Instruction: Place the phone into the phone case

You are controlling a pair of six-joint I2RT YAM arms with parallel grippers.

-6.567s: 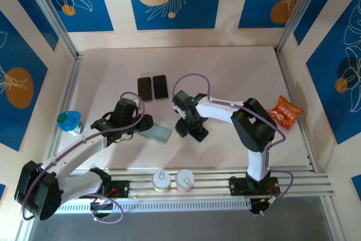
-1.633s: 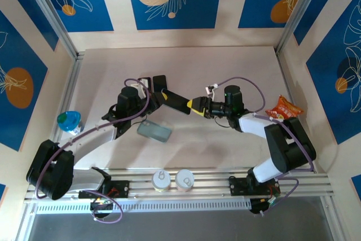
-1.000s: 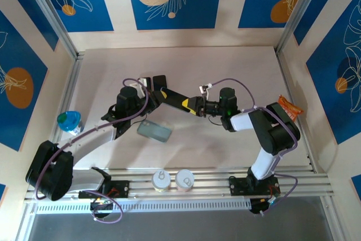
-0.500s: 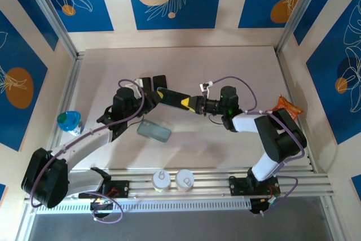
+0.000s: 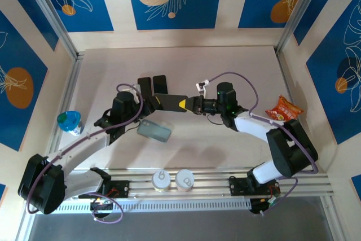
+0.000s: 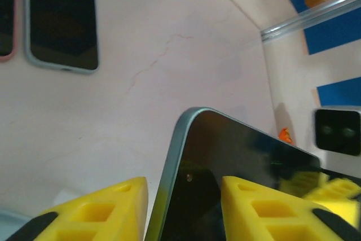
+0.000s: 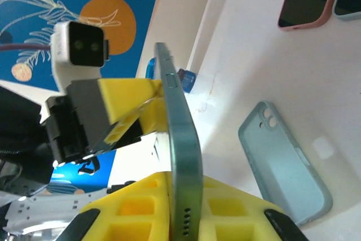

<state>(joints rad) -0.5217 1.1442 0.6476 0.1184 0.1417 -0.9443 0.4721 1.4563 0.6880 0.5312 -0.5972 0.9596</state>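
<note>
1. Table (image 5: 237, 71): pale surface carrying all loose items.
2. Right gripper (image 7: 186, 179): jaws closed on the right end of the phone (image 5: 169, 102), one yellow finger against each face.
3. Left gripper (image 6: 183, 187): jaws parted. The left end of the phone sits between the fingers, which stand wider apart than the phone is thick.
4. Phone: held off the table, left of centre, spanning the two grippers.
5. Phone case (image 5: 153, 131): teal, flat on the table, just near of the held phone and apart from it.
6. Pink-cased phone (image 5: 144, 84) and grey-cased phone (image 5: 159, 82): side by side, face up, just far of the held phone.
7. Snack packet (image 5: 284, 111): orange, near the right edge.
8. Blue bottle (image 5: 69, 121): at the left edge.
</note>
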